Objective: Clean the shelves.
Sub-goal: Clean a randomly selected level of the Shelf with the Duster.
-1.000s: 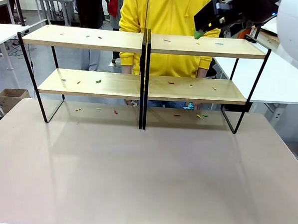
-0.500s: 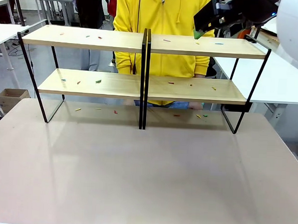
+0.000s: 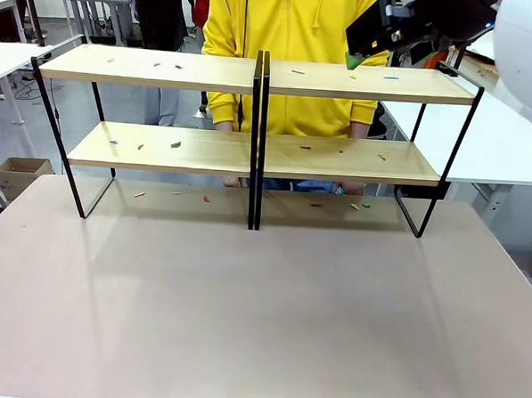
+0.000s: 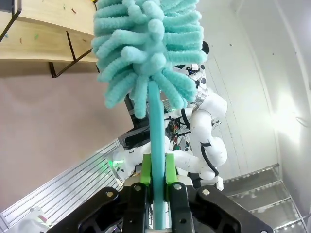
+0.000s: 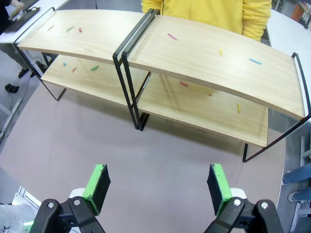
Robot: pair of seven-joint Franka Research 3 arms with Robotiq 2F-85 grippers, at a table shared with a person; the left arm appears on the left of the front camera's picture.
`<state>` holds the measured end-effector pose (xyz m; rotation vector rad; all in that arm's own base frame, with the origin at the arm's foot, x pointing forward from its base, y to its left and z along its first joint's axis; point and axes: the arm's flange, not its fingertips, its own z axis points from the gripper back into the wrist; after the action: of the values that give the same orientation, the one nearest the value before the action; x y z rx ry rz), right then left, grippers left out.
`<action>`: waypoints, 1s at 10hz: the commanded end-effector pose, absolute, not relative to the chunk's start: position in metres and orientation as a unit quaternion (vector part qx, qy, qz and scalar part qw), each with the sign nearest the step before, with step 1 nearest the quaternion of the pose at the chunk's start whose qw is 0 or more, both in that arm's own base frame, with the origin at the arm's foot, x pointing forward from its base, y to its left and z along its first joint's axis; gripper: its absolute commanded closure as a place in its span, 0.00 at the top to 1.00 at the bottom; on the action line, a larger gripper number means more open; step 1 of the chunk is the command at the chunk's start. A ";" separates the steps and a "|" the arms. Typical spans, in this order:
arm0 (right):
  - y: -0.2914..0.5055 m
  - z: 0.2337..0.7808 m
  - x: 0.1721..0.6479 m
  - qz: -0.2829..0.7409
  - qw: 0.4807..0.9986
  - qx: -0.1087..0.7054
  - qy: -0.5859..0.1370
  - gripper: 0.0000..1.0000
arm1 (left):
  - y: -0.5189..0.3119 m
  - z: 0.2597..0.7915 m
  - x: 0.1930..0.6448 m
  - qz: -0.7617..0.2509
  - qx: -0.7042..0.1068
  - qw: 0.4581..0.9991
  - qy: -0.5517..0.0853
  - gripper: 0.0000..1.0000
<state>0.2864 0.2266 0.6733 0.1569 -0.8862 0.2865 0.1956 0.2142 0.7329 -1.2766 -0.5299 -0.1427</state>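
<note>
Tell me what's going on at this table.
The left gripper is shut on the handle of a fluffy teal duster, clear of the shelves. The right gripper hangs open above the table, facing them. Small coloured bits lie scattered on both tiers and on the table beneath. A person in a yellow hoodie stands behind the shelves.

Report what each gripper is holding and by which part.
Left gripper: shut on the teal duster, gripping its handle below the fluffy head. Right gripper: open, holding nothing.
</note>
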 end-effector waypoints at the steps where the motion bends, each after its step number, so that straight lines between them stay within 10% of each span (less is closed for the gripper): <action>1: 0.226 0.674 0.287 0.136 0.890 0.074 -0.429 1.00 | 0.215 0.737 0.193 -0.075 -0.591 0.765 -0.245 0.00; 6: 0.226 0.674 0.287 0.136 0.890 0.074 -0.429 1.00 | 0.215 0.737 0.193 -0.075 -0.591 0.765 -0.245 0.00; 7: 0.226 0.674 0.287 0.136 0.890 0.074 -0.429 1.00 | 0.214 0.733 0.196 -0.067 -0.589 0.768 -0.244 0.13; 10: 0.226 0.674 0.287 0.136 0.890 0.074 -0.429 1.00 | 0.117 0.750 0.258 -0.022 -0.581 0.802 -0.136 0.13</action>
<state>0.2863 0.2268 0.6732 0.1568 -0.8862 0.2872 0.2422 0.1525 0.7420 -1.2419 -0.3686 -0.0825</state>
